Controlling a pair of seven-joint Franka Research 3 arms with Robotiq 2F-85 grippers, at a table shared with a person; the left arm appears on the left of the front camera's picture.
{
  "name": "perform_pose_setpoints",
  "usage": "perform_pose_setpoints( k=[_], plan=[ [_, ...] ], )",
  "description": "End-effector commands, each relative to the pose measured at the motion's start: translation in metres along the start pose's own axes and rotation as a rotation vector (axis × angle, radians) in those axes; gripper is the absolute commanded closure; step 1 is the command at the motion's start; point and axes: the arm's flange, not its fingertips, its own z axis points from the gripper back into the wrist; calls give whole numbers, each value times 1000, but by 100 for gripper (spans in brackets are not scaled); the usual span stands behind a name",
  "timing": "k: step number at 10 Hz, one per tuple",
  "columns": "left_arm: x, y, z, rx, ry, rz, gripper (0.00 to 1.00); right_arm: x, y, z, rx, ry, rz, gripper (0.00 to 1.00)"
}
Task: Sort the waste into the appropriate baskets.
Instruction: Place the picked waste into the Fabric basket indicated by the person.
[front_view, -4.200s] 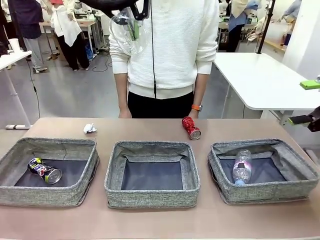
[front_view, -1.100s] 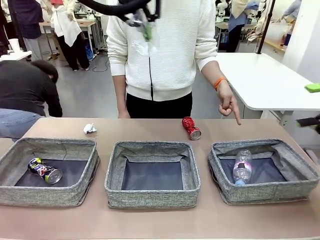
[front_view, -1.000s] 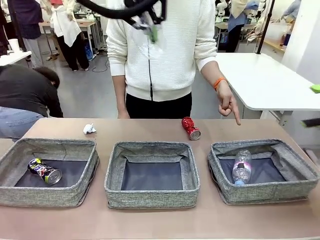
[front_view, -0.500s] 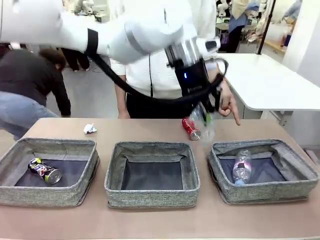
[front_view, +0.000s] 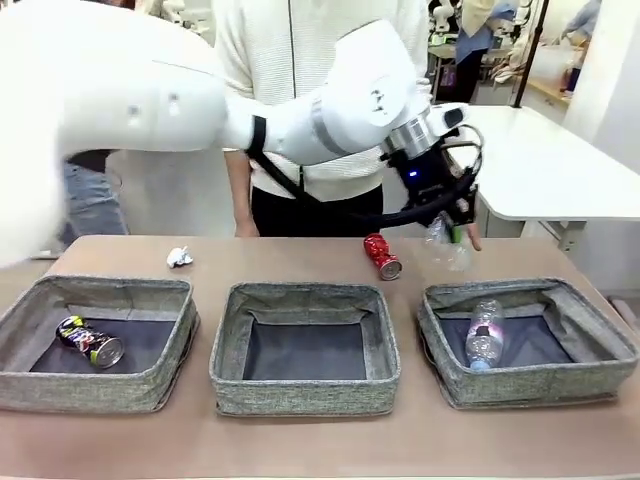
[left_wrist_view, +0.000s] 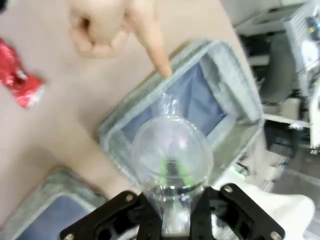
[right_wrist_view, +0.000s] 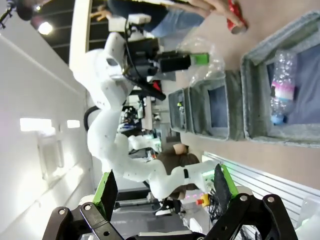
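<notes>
The waste is partly sorted. At the lower left of the front view, the black printed can (front_view: 90, 342) lies on its side in the left basket (front_view: 95, 398). Behind that basket, the crumpled paper ball (front_view: 179, 257) sits loose on the table (front_view: 300, 440), not yet binned. In the lower middle, the centre basket (front_view: 300, 392) shows its dark bottom. Just past its far right corner, the crushed red can (front_view: 382, 256) also lies on the table top.

Right of the can, the left gripper (front_view: 452, 228) hangs over the far left corner of the right basket (front_view: 530, 392). Its jaws are pinched together on the clear plastic cup (front_view: 447, 250). In the left wrist view a green pad shows through the cup's clear wall. One finger is probably inside the mouth and one outside, so the cup hangs base-down, ready to drop.

In the upper left of that view, the person's hand (left_wrist_view: 107, 25) points a finger at the basket's rim, apparently marking it as the bin for plastic. The clear bottle with a pink label (front_view: 484, 335) lying inside fits that reading.

In the right wrist view, the right gripper (right_wrist_view: 165, 192) has its fingers spread wide with nothing between them. It is well off to the side, likely out of the way.
</notes>
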Motion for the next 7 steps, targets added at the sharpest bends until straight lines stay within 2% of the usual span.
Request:
perform_pose_setpoints(
  k=[1, 5, 7],
  plan=[
    [31, -20, -10, -20, 107, -48, 95, -4, -1, 5, -4, 6, 2, 0],
    [20, -20, -15, -37, 156, -59, 95, -4, -1, 5, -4, 6, 2, 0],
    [17, -23, -18, 7, 182, -91, 36, -4, -1, 5, -4, 6, 2, 0]
  ],
)
